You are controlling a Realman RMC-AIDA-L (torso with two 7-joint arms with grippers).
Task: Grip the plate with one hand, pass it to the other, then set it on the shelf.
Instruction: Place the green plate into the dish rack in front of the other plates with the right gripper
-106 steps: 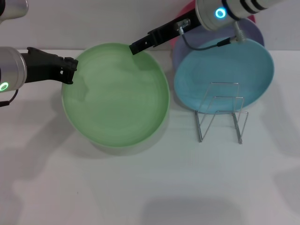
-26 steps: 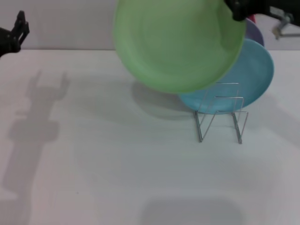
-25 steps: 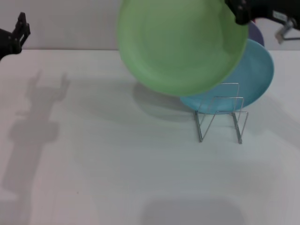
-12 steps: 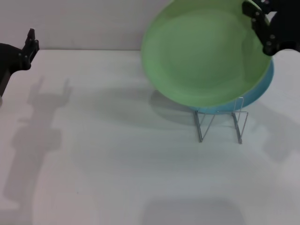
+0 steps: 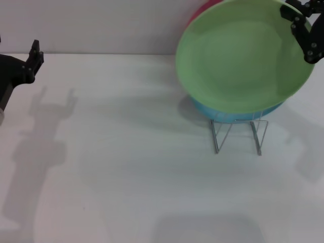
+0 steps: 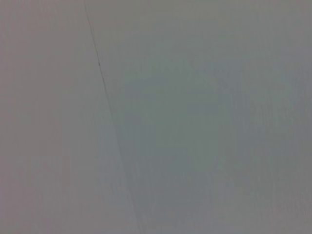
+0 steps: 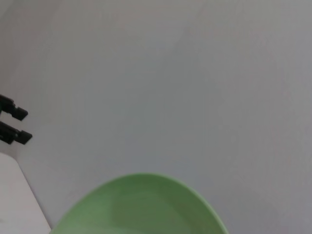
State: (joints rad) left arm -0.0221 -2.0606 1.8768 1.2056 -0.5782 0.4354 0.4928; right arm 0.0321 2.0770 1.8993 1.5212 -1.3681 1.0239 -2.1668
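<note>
The light green plate (image 5: 242, 55) is held tilted in the air at the back right, its lower edge just above the silver wire shelf (image 5: 214, 135). My right gripper (image 5: 302, 33) is shut on the plate's upper right rim. The plate's rim also shows in the right wrist view (image 7: 141, 204). My left gripper (image 5: 31, 56) is open and empty at the far left edge of the table, far from the plate. It shows far off in the right wrist view (image 7: 12, 124). The left wrist view shows only bare grey surface.
A sky-blue plate (image 5: 228, 115) lies behind the shelf, mostly hidden by the green plate. A red-pink edge (image 5: 201, 10) shows behind the green plate's top. The white table (image 5: 126, 167) stretches to the left and front.
My right gripper has carried the green plate to the right and up, over the shelf and the blue plate. The left gripper has moved out to the far left.
</note>
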